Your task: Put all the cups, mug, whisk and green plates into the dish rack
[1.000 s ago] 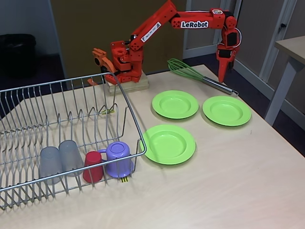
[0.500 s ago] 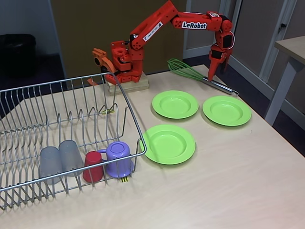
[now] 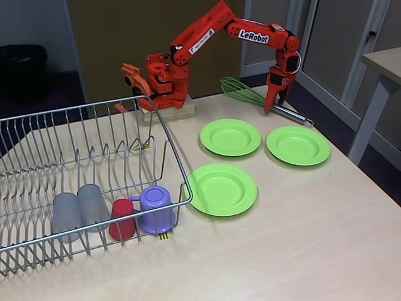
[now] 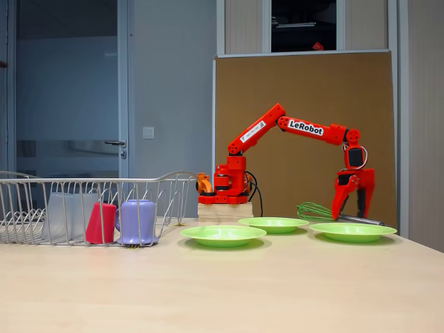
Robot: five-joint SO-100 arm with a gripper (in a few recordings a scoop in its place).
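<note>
— Where's the whisk (image 3: 249, 95)?
— Near the counter's (image 3: 301, 238) far edge, behind the green plates (image 3: 230, 137).
— And the fingers (image 4: 352, 211)?
— Spread open, pointing down astride its silver handle, gripping nothing.

Even, soft indoor light falls from above on my worktop (image 3: 301, 238), bright enough that colours read clearly. Shadows are faint: thin dark rims under the green plates (image 3: 223, 189) and a pale smudge beneath the dish rack (image 3: 81, 182) in a fixed view. The low side-on fixed view is dimmer and slightly soft, with a mild sheen across the worktop (image 4: 277, 291). The doorway behind the rack is dark. Nothing is blown out, and straight edges stay straight.
</note>
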